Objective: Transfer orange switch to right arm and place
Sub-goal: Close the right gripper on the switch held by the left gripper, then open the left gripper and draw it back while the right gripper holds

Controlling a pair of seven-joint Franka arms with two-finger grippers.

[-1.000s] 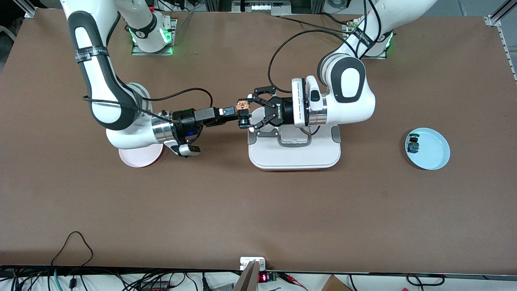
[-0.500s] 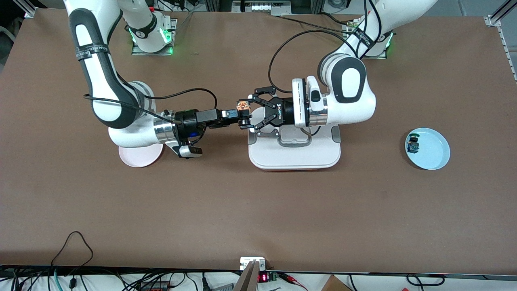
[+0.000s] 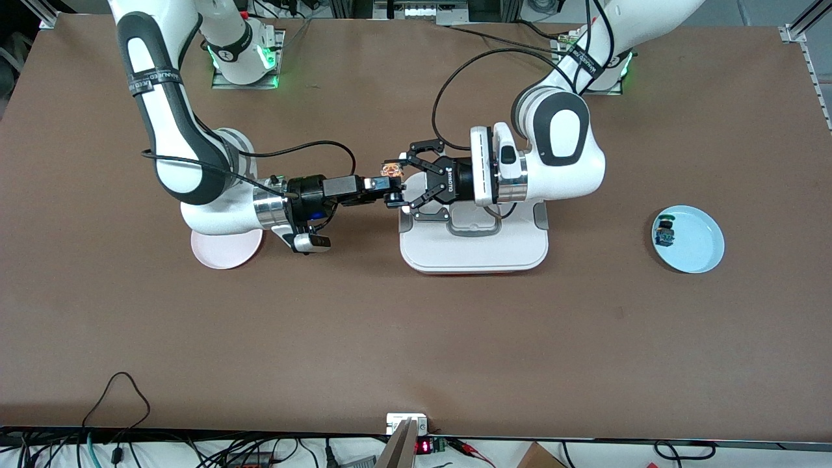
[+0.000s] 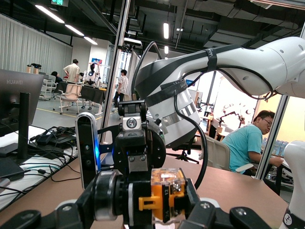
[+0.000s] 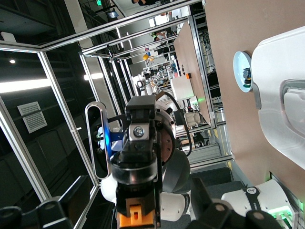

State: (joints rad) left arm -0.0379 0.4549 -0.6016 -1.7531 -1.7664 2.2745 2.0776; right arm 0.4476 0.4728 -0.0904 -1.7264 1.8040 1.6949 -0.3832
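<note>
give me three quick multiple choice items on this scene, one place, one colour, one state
1. The blue-bodied part lies on: A the blue plate, B the pink plate, C the tray.
2. The held switch's cap is: A green, B orange, C white.
3. The left hand is: A open over the tray, B shut on the switch, C resting on the table.

A: the part sits near the blue plate's rim.
B: the switch shows an orange cap.
B: the left hand grips it, with the right hand meeting it beside the tray.
</note>
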